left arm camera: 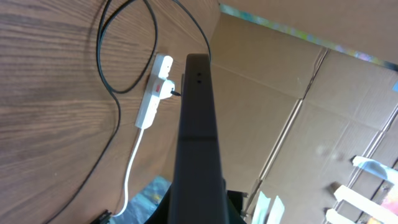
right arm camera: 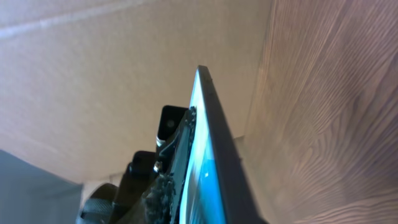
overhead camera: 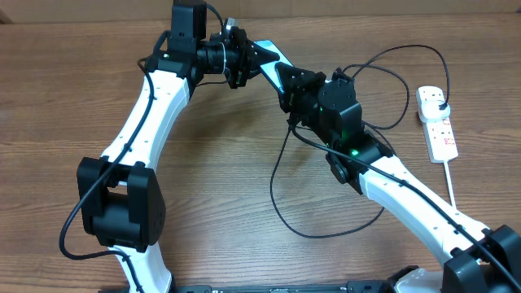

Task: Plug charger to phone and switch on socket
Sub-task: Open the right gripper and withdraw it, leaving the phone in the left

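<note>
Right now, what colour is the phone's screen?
Bright blue-teal. The phone shows it best in the right wrist view.

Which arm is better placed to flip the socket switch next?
Probably right: the right gripper is nearer the socket on that side; the left gripper is beyond the phone.
</note>
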`<state>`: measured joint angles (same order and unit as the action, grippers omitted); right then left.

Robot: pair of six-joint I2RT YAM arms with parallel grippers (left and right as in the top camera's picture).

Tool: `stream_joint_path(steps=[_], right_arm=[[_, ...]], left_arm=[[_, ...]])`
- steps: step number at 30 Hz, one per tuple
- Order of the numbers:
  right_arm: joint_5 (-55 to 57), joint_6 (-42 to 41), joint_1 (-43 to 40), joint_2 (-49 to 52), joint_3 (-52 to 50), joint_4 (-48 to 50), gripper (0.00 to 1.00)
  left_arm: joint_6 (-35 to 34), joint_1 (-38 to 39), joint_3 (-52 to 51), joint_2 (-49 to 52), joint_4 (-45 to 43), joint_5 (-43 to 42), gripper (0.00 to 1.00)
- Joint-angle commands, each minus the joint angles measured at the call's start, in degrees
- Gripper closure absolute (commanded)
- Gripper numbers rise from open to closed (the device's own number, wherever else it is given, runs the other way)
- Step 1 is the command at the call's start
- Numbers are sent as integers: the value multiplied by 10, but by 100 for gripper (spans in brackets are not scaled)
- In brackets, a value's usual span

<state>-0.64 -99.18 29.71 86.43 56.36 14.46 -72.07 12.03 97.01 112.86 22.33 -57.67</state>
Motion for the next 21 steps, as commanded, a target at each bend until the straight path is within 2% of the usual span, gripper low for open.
stream_joint_path(steps=[1,4,7,14,21], right_arm=[[4,17,2,-8,19,4,71],[3,19,2,-8,19,2,65],[4,36,-1,-8,19,-9,59],[-47,194,-46,-8,19,-43,51],[-136,280,-106,-8,19,-107,42]], left_arm=[[39,-1,6,4,-3,13,96],[70,-6,6,4,-3,13,96],[128,-12,6,4,-3,16,96],[259,-27,6,4,29,23,96],[362,-44,6,4,127,76,96]])
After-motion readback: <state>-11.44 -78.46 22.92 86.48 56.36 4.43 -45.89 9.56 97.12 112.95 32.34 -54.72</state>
